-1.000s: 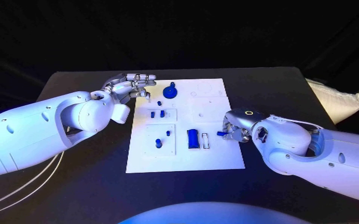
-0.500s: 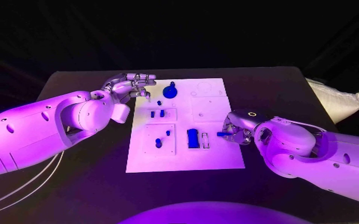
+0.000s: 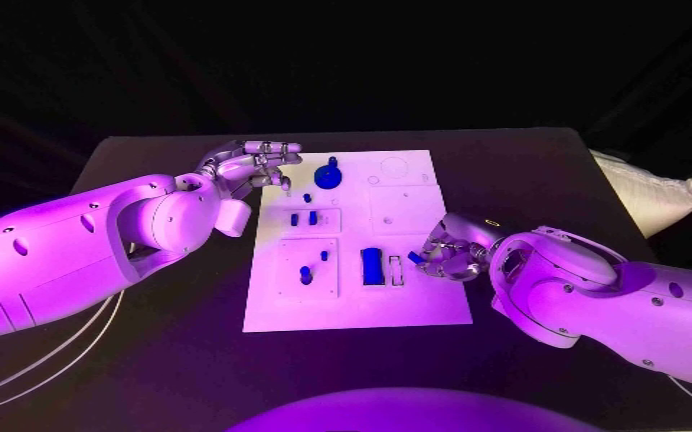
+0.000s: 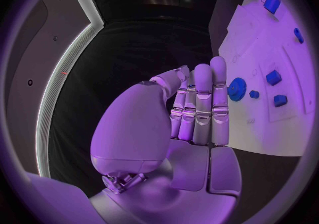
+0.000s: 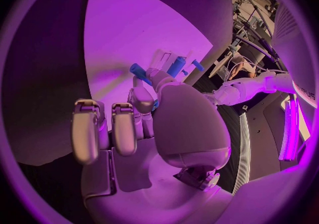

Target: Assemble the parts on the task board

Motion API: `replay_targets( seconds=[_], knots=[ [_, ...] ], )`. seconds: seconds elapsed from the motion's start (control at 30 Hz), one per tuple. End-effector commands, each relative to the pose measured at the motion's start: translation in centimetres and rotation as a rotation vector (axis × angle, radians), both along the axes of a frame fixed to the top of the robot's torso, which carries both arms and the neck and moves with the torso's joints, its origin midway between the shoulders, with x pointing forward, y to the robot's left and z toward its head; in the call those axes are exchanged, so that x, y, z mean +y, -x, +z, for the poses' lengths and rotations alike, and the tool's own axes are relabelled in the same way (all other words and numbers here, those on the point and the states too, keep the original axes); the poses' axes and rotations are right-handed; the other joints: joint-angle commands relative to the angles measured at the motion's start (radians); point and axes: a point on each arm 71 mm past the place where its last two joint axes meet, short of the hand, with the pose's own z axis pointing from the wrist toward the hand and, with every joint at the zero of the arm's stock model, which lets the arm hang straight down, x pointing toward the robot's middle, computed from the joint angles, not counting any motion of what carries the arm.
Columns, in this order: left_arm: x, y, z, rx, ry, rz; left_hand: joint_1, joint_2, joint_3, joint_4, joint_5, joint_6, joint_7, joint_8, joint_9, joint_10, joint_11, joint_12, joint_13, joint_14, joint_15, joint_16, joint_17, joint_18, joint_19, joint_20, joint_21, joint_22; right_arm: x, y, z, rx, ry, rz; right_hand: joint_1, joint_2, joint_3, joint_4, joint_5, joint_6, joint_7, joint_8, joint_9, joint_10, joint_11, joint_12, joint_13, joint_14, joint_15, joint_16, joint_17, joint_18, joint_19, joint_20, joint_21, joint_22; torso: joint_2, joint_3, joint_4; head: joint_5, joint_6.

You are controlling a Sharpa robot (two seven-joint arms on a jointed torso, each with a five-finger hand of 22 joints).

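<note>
Parts: right hand (image 3: pixel 444 255) pinches one small blue peg (image 5: pixel 140 71), plain in its wrist view.

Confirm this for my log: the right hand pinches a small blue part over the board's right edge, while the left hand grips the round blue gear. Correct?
Not quite. The left hand holds nothing; the gear lies untouched beside its fingers, as the left wrist view shows. The right hand does pinch a small blue part.

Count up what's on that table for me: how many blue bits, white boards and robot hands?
Blue pieces lying on the board: 7
Blue piece held by the right hand: 1
White task board: 1
Hands, counting the left hand: 2
Total: 11
</note>
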Motion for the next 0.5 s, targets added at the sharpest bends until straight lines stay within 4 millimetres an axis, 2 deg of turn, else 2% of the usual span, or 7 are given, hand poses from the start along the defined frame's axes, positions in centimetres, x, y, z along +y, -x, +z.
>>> replay_targets(
  seconds=[0.03,0.1,0.23,0.5],
  knots=[
    [-0.3,0.1,0.1,-0.005,0.01,-0.021,-0.007,-0.001,-0.003,-0.002,0.003,-0.009,0.0,0.001,-0.001,-0.009,0.001,0.006,-0.001,-0.009,-0.001,-0.002,-0.002,0.011,-0.007,-0.001,-0.006,-0.001,0.3,0.1,-0.2,0.044,-0.061,-0.044,-0.017,-0.004,0.005,0.007,-0.003,0.011,-0.002,0.005,0.001,0.012,0.0,0.009,0.004,0.077,-0.005,0.006,0.142,-0.013,0.021,-0.008,0.004,0.102,0.0,0.0001,0.0003,0.0,-0.001],
    [-0.3,0.1,0.1,-0.005,0.01,-0.021,-0.007,-0.001,-0.003,-0.002,0.003,-0.009,0.0,0.001,-0.001,-0.009,0.001,0.006,-0.001,-0.009,-0.001,-0.002,-0.002,0.011,-0.007,-0.001,-0.006,-0.001,0.5,0.1,-0.2,0.053,-0.064,-0.041,-0.028,-0.008,0.007,0.013,-0.001,0.014,-0.003,0.007,0.002,0.015,-0.001,0.015,0.009,0.078,-0.005,0.007,0.144,-0.014,0.022,-0.008,0.006,0.105,0.0,0.0004,0.0008,0.001,-0.002],
    [-0.3,0.1,0.1,-0.005,0.01,-0.022,-0.007,-0.001,-0.003,-0.002,0.003,-0.009,0.0,0.001,-0.001,-0.009,0.001,0.006,-0.001,-0.009,-0.001,-0.002,-0.002,0.011,-0.007,-0.001,-0.006,-0.001,1.0,0.0,-0.5,0.072,-0.069,-0.032,-0.069,-0.013,0.0,0.036,0.047,0.028,-0.008,0.016,0.009,0.03,-0.004,0.044,0.03,0.078,-0.008,0.01,0.148,-0.014,0.024,-0.009,0.008,0.108,0.0,-0.0002,0.0012,0.0,-0.004],
    [-0.3,0.1,0.1,-0.004,0.01,-0.024,-0.007,-0.001,-0.003,-0.002,0.003,-0.009,0.0,0.001,-0.001,-0.009,0.001,0.006,-0.001,-0.009,-0.001,-0.002,-0.002,0.011,-0.007,-0.001,-0.006,-0.001,1.8,-0.1,-1.1,0.109,-0.057,-0.01,-0.112,-0.012,-0.018,0.063,0.062,0.035,-0.01,0.021,0.015,0.037,-0.006,0.058,0.043,0.078,-0.01,0.01,0.148,-0.014,0.024,-0.011,0.008,0.108,0.0,-0.0002,0.0013,0.003,-0.007]
  ],
)
